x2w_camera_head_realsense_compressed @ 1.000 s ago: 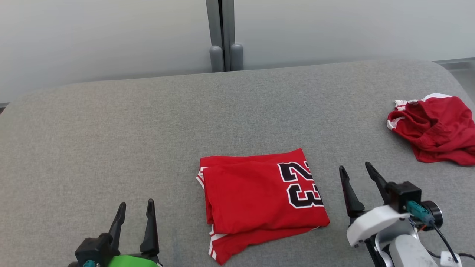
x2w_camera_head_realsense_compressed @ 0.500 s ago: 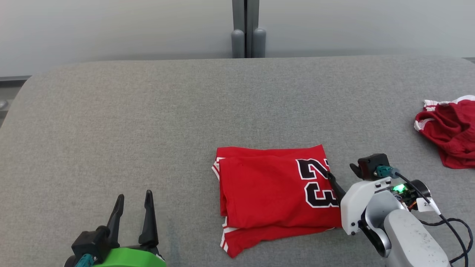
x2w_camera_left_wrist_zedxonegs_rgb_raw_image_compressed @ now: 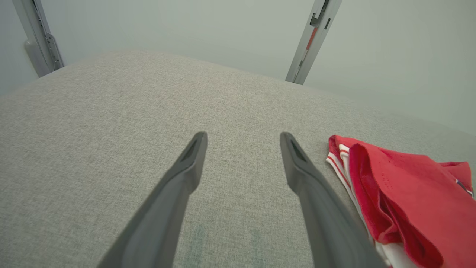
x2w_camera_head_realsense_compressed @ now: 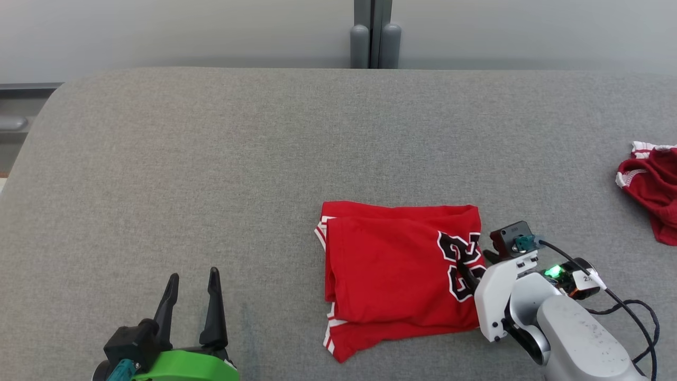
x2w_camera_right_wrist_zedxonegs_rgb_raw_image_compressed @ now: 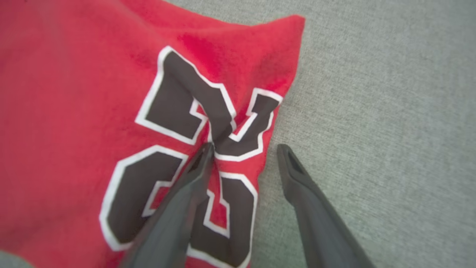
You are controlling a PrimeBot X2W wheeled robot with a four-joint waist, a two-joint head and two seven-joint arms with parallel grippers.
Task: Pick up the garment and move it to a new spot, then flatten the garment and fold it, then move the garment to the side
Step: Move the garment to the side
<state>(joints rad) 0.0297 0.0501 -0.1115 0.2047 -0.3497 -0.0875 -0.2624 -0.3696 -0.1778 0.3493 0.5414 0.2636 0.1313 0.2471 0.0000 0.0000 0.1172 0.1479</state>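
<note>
The garment (x2w_camera_head_realsense_compressed: 391, 264) lies folded on the grey cushion (x2w_camera_head_realsense_compressed: 211, 159), red with a dark white-outlined number at its right end. It is also in the left wrist view (x2w_camera_left_wrist_zedxonegs_rgb_raw_image_compressed: 409, 186) and the right wrist view (x2w_camera_right_wrist_zedxonegs_rgb_raw_image_compressed: 74, 93). My right gripper (x2w_camera_head_realsense_compressed: 476, 264) points down at the garment's right edge, jaws apart. In the right wrist view this gripper (x2w_camera_right_wrist_zedxonegs_rgb_raw_image_compressed: 245, 149) has its left finger pressed into the number, puckering the cloth, and its right finger on the cushion beside the edge. My left gripper (x2w_camera_head_realsense_compressed: 193, 275) stands open at the lower left, away from the garment and holding nothing (x2w_camera_left_wrist_zedxonegs_rgb_raw_image_compressed: 243, 136).
Another crumpled red cloth (x2w_camera_head_realsense_compressed: 648, 185) with red-and-white trim lies at the far right edge. A grey post (x2w_camera_head_realsense_compressed: 374, 37) stands behind the cushion against the pale wall. The cushion's rounded left corner (x2w_camera_head_realsense_compressed: 47, 100) drops off to the floor.
The camera has shifted. My right gripper has tipped down and come left onto the garment's right edge, bunching the number. My left gripper has stayed put.
</note>
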